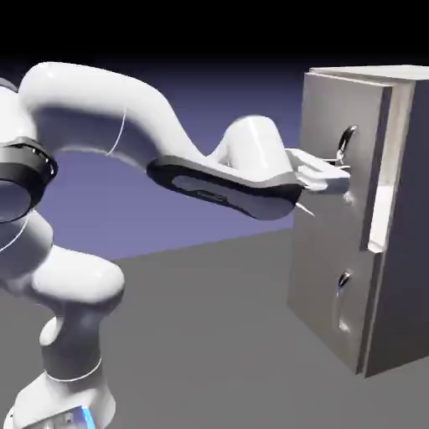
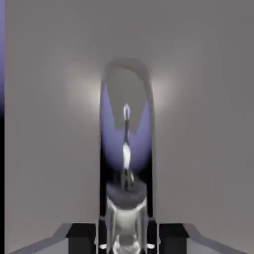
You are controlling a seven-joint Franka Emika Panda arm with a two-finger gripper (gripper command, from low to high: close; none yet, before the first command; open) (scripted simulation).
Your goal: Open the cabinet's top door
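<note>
Gripper (image 1: pixel 345 172) is at the front of the cabinet (image 1: pixel 402 218), reaching level from the exterior view's left, fingertips right on the long curved silver handle (image 1: pixel 345 144) of the top door (image 1: pixel 335 151). Jaws drawn together, clamped on that handle: in the hand view the shiny bar (image 2: pixel 127 149) runs up the middle from between the two finger tips (image 2: pixel 104 243), filling the gap. Handle's long axis is vertical on the panel; fingers pinch it from either side, near its lower part as far as the exterior view shows. Top door sits already a little ajar, its free edge standing off the cabinet body with a bright gap behind it; the lower door (image 1: pixel 331 310) with its small handle (image 1: pixel 342 283) looks flush. Key relation: the door face lies straight ahead of the gripper, so the pull should go back toward the arm, away from the cabinet, curving with the panel. Hinge side isn't clear from here.
</note>
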